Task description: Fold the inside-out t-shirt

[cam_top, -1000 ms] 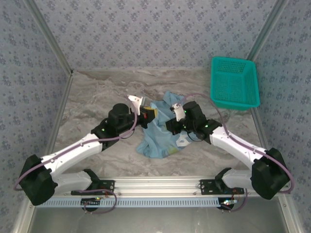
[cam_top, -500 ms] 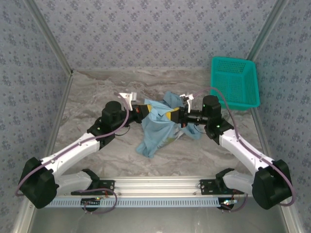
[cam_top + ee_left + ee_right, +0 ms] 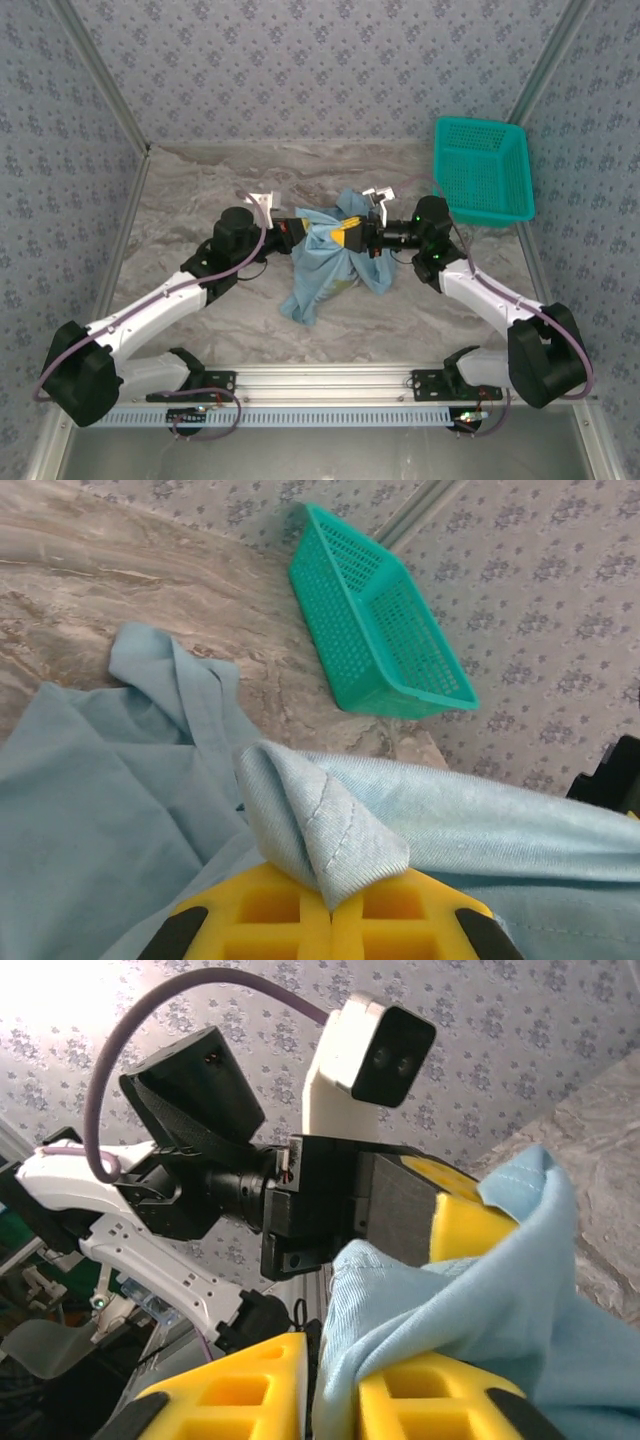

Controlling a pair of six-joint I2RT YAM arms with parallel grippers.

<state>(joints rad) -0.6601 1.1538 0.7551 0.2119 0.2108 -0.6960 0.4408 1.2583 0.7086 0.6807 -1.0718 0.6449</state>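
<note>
Holding the shirt [image 3: 335,270] up between two facing grippers at mid-table.

Both arms reach in from the near edge, forearms slanting inward and wrists turned level, so the left gripper [image 3: 303,229] and right gripper [image 3: 342,233] point at each other, close together, above the middle of the table [image 3: 200,190]. The left fingers [image 3: 270,910] are clenched on a folded, stitched hem of the shirt. The right fingers [image 3: 250,1390] stand narrowly apart with cloth in the slot between them; whether they pinch it cannot be told. The shirt is bunched, its top lifted between the grippers, the rest hanging and trailing onto the table toward the near edge, one loose flap toward the far edge. A basket [image 3: 482,170] sits in the far right corner, well apart.
</note>
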